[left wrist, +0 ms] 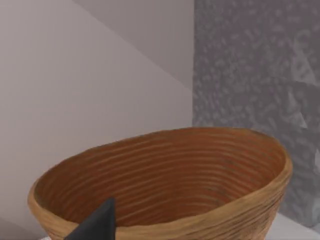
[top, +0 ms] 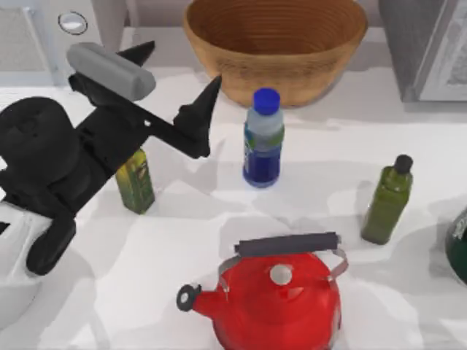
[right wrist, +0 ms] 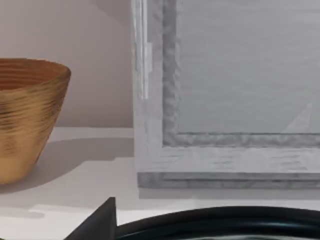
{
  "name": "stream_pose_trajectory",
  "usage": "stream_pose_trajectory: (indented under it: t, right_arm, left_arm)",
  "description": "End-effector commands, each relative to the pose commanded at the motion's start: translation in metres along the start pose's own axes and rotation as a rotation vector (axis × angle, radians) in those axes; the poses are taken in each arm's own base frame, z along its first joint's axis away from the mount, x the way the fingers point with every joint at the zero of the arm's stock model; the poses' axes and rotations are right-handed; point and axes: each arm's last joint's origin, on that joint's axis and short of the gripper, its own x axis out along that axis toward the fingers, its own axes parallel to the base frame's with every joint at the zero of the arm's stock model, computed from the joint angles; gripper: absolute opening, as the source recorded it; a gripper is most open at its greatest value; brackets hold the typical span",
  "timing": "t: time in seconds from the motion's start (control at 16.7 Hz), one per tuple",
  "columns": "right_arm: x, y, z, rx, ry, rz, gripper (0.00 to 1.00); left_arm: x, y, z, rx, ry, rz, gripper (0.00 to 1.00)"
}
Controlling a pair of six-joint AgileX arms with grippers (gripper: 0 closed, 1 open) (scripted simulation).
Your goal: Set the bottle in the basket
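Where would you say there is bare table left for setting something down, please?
Bare table lies right of the bottle, up to the olive-green bottle. Another patch lies front left, below the yellow-green bottle and left of the red kettle. It is crowded around the open left pincer beside the basket.

Table (top: 408, 146): white marbled top with grey veining, soft shadows falling across it.
Wall (left wrist: 75, 100): plain pale pinkish-beige, behind the table.
Right rear: grey speckled appliance (top: 427, 44) with a pale framed front panel (right wrist: 240, 75).
Left rear: white appliance (top: 51, 33) with a round dial (top: 73, 23).
Light: even, diffuse.
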Motion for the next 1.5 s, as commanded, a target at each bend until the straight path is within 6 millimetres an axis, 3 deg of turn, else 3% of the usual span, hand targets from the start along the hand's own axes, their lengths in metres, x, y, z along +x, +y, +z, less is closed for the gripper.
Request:
stream_pose_trajectory:
  t: [0.3, 0.6, 0.72, 1.14, 1.5]
  right_arm:
    - [0.0, 0.0, 0.0, 0.0, 0.0, 0.0, 1.0]
    - [0.0, 0.0, 0.0, 0.0, 0.0, 0.0, 1.0]
    - [0.0, 0.0, 0.0, 0.0, 0.0, 0.0, 1.0]
    - [0.0, 0.0, 0.0, 0.0, 0.0, 0.0, 1.0]
    - [0.0, 0.0, 0.0, 0.0, 0.0, 0.0, 1.0]
  left_arm:
    - [0.031, -0.021, -0.076, -0.011, 0.028, -0.12, 1.0]
    - [0.026, -0.031, -0.133, -0.023, 0.083, -0.161, 1.0]
    - [0.022, -0.031, -0.142, -0.026, 0.098, -0.161, 1.0]
    - [0.026, -0.03, -0.142, -0.026, 0.099, -0.158, 1.0]
    - [0.08, -0.039, -0.148, -0.025, 0.091, -0.162, 1.0]
